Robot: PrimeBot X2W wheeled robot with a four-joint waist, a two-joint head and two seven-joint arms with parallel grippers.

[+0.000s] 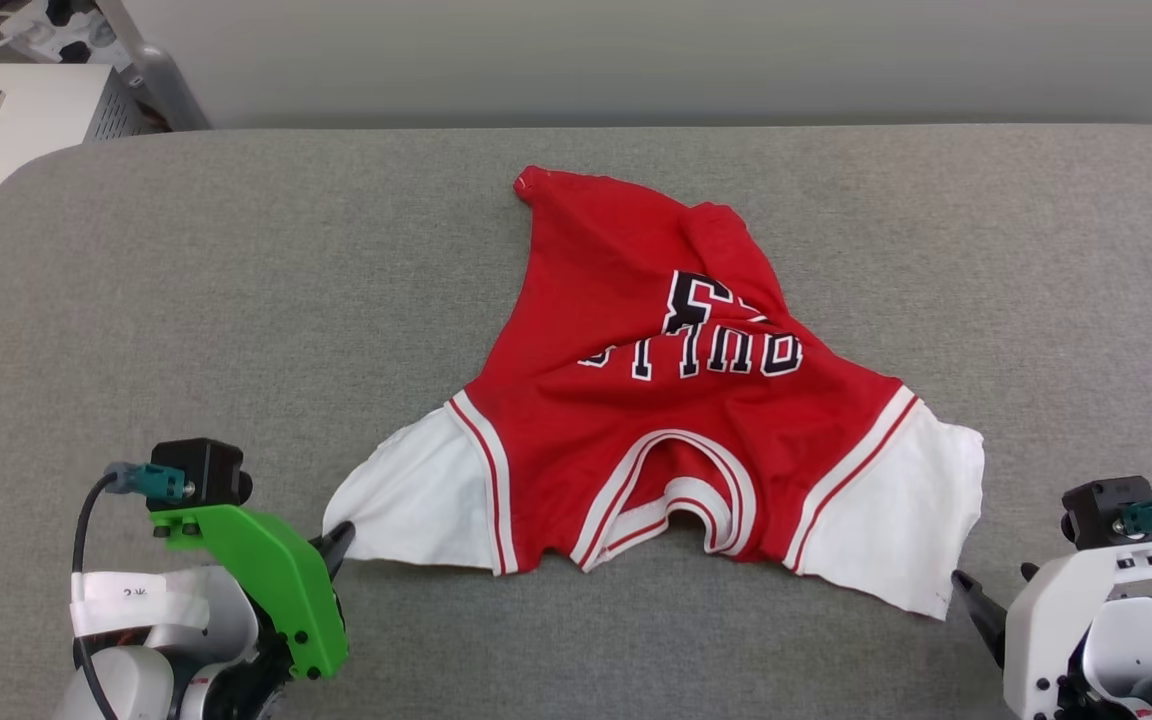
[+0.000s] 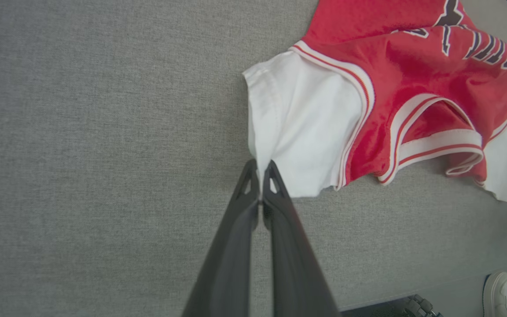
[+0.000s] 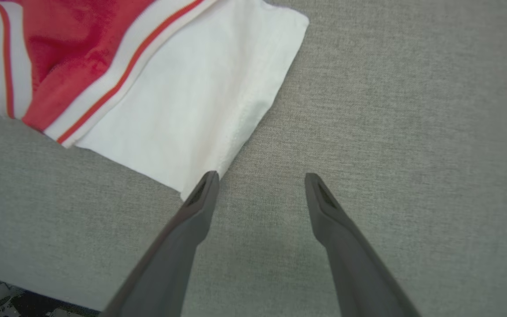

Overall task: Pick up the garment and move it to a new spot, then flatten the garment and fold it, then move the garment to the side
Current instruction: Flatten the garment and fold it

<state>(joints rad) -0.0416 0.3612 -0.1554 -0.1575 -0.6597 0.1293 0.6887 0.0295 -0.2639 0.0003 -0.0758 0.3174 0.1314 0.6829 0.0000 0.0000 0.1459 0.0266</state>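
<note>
Nearest the robot, the left arm lies low over the grey desk (image 1: 236, 300), its forearm at 7 o'clock in the head view and pointing toward 1 o'clock. The left fingers (image 2: 261, 172) are clenched on the outer lower corner of one white sleeve, with the cloth pinched between the tips. The right arm mirrors it at 5 o'clock in the head view, pointing toward 11 o'clock. The right fingers (image 3: 260, 178) are spread wide and grasp nothing. One tip sits at the corner of the other white sleeve; the other tip is over bare desk.

The garment (image 1: 636, 400) lies between the two arms near the middle of the desk, lettering side up. Its striped collar is toward 6 o'clock and its sleeves spread toward 8 and 4 o'clock. The red body is rumpled — it narrows to a bunched corner at 11 o'clock, and the black lettering is creased and reads upside down from the robot's side.

Farther off, at 10 o'clock beyond the desk, stands a pale cabinet (image 1: 26, 110) with a dark handle.
</note>
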